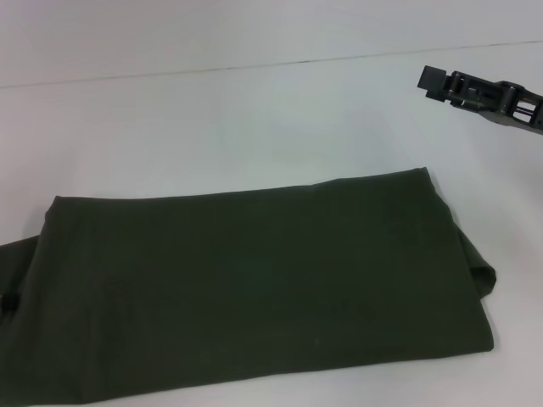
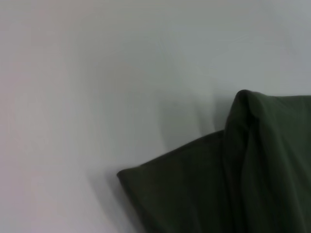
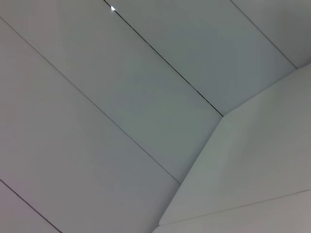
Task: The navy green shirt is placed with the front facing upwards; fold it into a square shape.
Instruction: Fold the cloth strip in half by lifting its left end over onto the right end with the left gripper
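The navy green shirt lies on the white table as a wide folded band with only plain dark green cloth showing. Its right end has a small flap sticking out. No lettering or label is visible. My right gripper hangs in the air above the table, beyond the shirt's far right corner and apart from the cloth. A small black part shows at the left edge, on the shirt's left end; my left gripper itself is not clearly seen. The left wrist view shows a raised fold and a corner of the shirt close up.
The white table stretches behind the shirt to a seam line at the back. The right wrist view shows only pale panels and a white table edge.
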Controlling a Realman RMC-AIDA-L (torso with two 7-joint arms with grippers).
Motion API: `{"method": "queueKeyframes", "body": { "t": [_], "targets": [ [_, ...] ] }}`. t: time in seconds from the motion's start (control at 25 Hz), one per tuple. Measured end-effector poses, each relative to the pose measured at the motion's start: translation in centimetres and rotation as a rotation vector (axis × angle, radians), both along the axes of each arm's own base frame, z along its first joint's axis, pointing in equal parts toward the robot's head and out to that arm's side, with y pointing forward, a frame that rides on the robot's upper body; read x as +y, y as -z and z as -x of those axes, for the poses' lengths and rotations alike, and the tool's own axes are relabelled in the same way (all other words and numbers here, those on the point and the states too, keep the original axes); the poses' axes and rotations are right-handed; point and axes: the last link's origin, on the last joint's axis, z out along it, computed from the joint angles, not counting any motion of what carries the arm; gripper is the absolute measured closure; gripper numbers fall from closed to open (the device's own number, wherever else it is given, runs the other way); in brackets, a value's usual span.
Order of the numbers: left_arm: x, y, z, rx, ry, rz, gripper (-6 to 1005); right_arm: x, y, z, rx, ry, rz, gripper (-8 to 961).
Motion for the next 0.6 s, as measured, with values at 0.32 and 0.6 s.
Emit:
{"method": "queueKeyframes", "body": {
  "t": [0.32, 0.6],
  "targets": [
    [0.17, 0.39, -0.4, -0.017, 0.014, 0.012, 106, -0.04, 0.0, -0.04, 0.0, 0.001, 0.0, 68],
    [0.39, 0.8, -0.63, -0.023, 0.022, 0.022, 106, -0.1, 0.04, -0.1, 0.0, 0.002, 0.002, 68]
  ]
}}
